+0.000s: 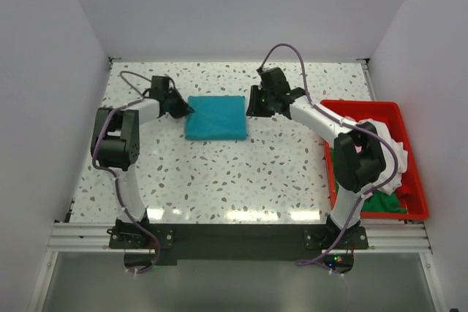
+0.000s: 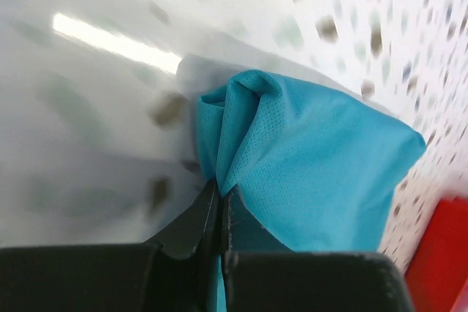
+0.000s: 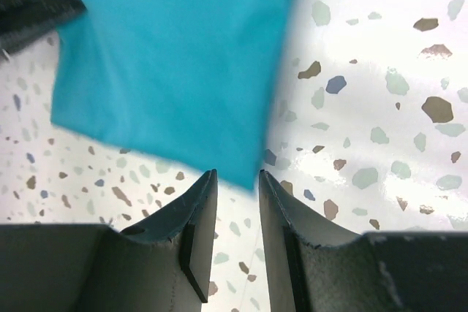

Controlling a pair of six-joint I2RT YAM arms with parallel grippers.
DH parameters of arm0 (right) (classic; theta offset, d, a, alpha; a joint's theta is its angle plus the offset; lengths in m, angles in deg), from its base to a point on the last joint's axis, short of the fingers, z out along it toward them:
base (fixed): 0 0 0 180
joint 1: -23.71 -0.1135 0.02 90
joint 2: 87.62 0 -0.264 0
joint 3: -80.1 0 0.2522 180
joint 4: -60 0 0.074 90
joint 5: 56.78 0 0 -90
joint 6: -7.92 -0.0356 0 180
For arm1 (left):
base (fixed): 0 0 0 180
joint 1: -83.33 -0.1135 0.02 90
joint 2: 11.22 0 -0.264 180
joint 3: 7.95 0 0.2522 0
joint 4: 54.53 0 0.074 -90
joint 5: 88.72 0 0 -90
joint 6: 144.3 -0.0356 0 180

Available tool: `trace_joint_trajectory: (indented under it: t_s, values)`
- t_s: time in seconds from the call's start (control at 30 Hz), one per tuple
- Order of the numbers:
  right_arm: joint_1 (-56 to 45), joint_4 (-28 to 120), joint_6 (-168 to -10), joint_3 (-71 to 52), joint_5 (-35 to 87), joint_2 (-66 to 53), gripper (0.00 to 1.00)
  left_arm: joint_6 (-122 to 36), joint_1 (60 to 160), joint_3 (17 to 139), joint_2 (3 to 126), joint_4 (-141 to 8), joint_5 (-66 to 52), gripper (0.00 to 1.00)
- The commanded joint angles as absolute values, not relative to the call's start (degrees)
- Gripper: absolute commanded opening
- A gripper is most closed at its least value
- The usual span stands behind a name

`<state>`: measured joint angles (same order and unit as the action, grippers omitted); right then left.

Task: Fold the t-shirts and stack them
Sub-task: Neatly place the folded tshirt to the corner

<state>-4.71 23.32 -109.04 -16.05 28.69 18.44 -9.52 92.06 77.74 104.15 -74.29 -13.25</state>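
Left gripper is pinched tight on a bunched-up edge of the teal t-shirt, on its left side. Shirt's folded into a tidy rectangle, flat on the speckled table. Right gripper sits just off the shirt's right edge, jaws partly apart, holding nothing. It's blurry there, so maybe it brushes the corner. Red bin further right of the shirt holds white cloth and green cloth.

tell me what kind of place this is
Probably a robot lab test cell, not a home: a speckled table boxed in by plain white walls, a left arm and right arm bolted to a metal rail, a folded teal t-shirt, and a red bin of shirts.
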Motion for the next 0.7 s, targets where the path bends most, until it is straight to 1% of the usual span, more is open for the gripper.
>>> trace_joint_trajectory:
  t_s: [0.0,0.03,0.1,0.17,0.2,0.27,0.4,0.47,0.5,0.57,0.67]
  values:
    - [-4.50,23.56,-108.45,-17.25,27.16,13.37,0.34,-3.07,80.98,80.61,105.40,-68.47,-15.86,0.00]
    - [-4.50,23.83,-108.54,-16.81,26.81,13.19,0.34,-0.62,76.52,80.52,105.58,-65.59,-16.04,0.00]
    - [-4.50,24.09,-108.45,-16.37,26.63,12.75,0.34,3.77,70.80,77.82,105.06,-62.59,-15.69,0.00]
    - [-4.67,24.71,-108.71,-15.84,25.75,12.66,0.34,6.95,67.44,75.17,103.92,-57.41,-14.90,0.00]
    - [-4.76,25.14,-108.71,-15.49,25.40,12.84,0.34,10.18,64.90,71.94,103.65,-53.47,-14.63,0.00]
    - [-5.11,25.24,-108.62,-15.31,25.14,13.10,0.34,13.36,62.77,68.41,102.25,-50.02,-13.24,0.00]
    - [-5.38,25.41,-108.27,-14.79,25.05,13.63,0.34,21.71,59.78,56.03,98.73,-36.95,-10.33,0.00]
    - [-5.29,25.50,-108.10,-14.44,25.22,13.63,0.34,22.60,59.86,53.81,98.03,-34.64,-9.27,0.00]
    - [-5.29,25.67,-108.01,-14.26,25.31,13.63,0.34,22.08,60.12,53.54,98.37,-33.23,-9.71,0.05]
    - [-5.38,25.68,-108.01,-14.26,25.23,13.63,0.34,21.29,60.21,54.41,99.60,-33.83,-11.37,0.08]
    - [-5.29,25.94,-107.83,-14.35,24.79,13.63,0.34,19.01,60.21,54.33,98.82,-34.01,-11.12,0.23]
